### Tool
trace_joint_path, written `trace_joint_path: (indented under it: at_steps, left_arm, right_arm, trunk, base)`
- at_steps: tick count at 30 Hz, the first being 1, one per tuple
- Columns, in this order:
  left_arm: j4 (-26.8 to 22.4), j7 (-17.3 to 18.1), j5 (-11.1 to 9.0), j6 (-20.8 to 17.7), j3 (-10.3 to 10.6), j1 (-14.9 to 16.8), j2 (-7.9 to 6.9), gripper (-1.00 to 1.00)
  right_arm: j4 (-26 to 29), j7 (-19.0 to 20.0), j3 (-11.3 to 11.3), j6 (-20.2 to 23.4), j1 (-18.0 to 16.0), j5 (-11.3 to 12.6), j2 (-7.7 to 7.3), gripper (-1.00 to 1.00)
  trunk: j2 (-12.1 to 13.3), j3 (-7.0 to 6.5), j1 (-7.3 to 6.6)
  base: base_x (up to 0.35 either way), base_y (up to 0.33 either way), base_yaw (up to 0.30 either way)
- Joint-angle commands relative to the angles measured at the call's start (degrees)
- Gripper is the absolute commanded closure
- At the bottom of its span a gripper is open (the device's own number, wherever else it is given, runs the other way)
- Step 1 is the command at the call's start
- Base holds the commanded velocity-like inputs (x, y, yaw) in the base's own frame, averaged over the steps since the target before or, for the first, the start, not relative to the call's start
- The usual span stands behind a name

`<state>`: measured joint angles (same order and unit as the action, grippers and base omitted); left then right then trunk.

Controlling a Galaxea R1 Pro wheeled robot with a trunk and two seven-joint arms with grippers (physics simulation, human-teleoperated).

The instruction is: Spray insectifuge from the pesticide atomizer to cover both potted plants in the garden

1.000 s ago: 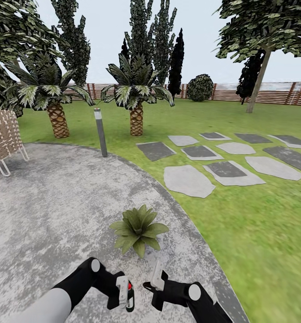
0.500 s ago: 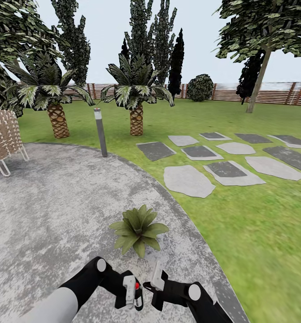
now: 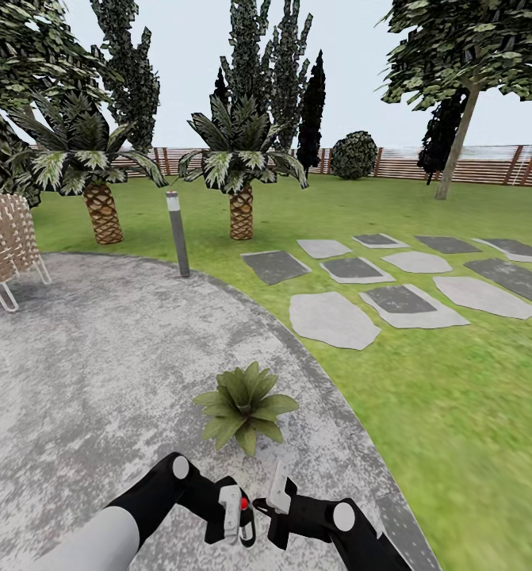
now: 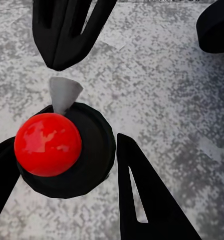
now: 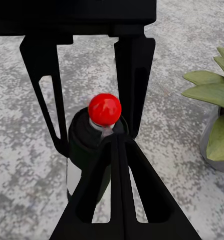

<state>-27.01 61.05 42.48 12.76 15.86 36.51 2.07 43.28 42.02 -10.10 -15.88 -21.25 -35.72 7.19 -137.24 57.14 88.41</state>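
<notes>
Pesticide atomizer [image 3: 243,515] sits low and near in the head view, upright between the left gripper's [image 3: 235,518] fingers, red top up, long axis vertical. The right gripper [image 3: 270,501] hangs just beside it on the right; I cannot tell its opening from here. Just beyond both, a potted plant [image 3: 245,406] spreads its leaves on the grey patio [image 3: 99,357], so the spray has to go forward and away from the robot.

Left wrist view now: straight down on the red ball [image 4: 47,144] and black shoulder of the bottle, dark fingers [image 4: 147,195] closed in either side, nozzle tab aimed toward the right gripper.

Right wrist view: the atomizer [image 5: 95,142] stands upright within the left gripper's frame [image 5: 86,75], and this gripper's own fingers [image 5: 119,195] meet at a point, closed on nothing. Plant leaves [image 5: 214,92] and grey pot lie close by; the left arm is the one to swing toward them.
</notes>
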Motion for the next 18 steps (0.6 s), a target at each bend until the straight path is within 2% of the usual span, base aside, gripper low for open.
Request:
trace_joint_path:
  at_steps: [1,9,12,18]
  left_arm:
    - [-0.06,0.04,0.42,0.51,-0.01,0.03,0.12,1.00]
    - [-0.06,0.08,0.41,0.58,-0.03,0.06,0.61,1.00]
    - [-0.01,0.12,0.41,2.10,-0.04,0.06,0.65,1.00]
    - [0.06,0.13,0.44,2.59,-0.04,0.06,0.62,1.00]
  right_arm:
    - [0.05,0.03,0.08,-0.37,-0.02,-0.58,0.02,1.00]
    - [0.05,0.01,0.08,-0.34,-0.02,-0.63,0.02,1.00]
    - [0.05,0.01,0.08,-0.36,-0.02,-0.66,0.02,1.00]
    - [0.05,-0.01,0.08,-0.38,-0.02,-0.67,0.02,1.00]
  trunk:
    - [-0.02,0.05,-0.01]
    - [-0.02,0.05,-0.01]
    - [-0.02,0.05,-0.01]
    - [-0.02,0.05,-0.01]
  base:
    - [0.000,0.000,0.000]
    - [0.000,0.000,0.000]
    - [0.000,0.000,0.000]
    - [0.000,0.000,0.000]
